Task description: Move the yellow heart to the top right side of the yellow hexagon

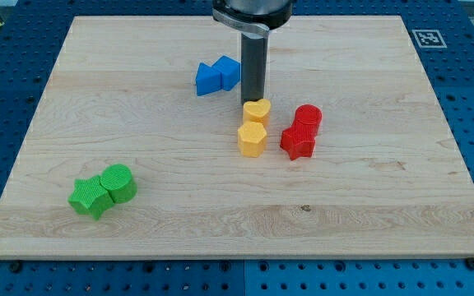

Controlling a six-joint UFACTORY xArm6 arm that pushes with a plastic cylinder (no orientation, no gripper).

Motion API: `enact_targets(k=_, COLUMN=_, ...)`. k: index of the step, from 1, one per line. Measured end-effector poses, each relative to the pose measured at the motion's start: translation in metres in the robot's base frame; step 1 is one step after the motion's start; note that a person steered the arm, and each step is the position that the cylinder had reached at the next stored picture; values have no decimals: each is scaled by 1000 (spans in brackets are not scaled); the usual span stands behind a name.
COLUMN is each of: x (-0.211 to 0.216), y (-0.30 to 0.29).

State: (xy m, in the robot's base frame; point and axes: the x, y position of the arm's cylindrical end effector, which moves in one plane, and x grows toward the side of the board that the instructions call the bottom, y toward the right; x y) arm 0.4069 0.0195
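Blocks sit in little groups on the wooden board (369, 205); the yellow heart (257, 110) touches the top of the yellow hexagon (252, 139), not yet up and to its right. My tip (253, 100) has no fingers to open or close; it stands just behind the heart, touching its top edge, maybe so it can nudge it sideways toward the red blocks (301, 131).

Red blocks (301, 131) crowd rt of yellow hexagon (252, 139).
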Motion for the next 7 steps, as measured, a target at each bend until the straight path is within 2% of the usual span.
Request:
enact_targets(k=2, x=35, y=1)
enact_targets(k=5, x=65, y=1)
enact_targets(k=6, x=63, y=0)
enact_targets(k=7, x=42, y=18)
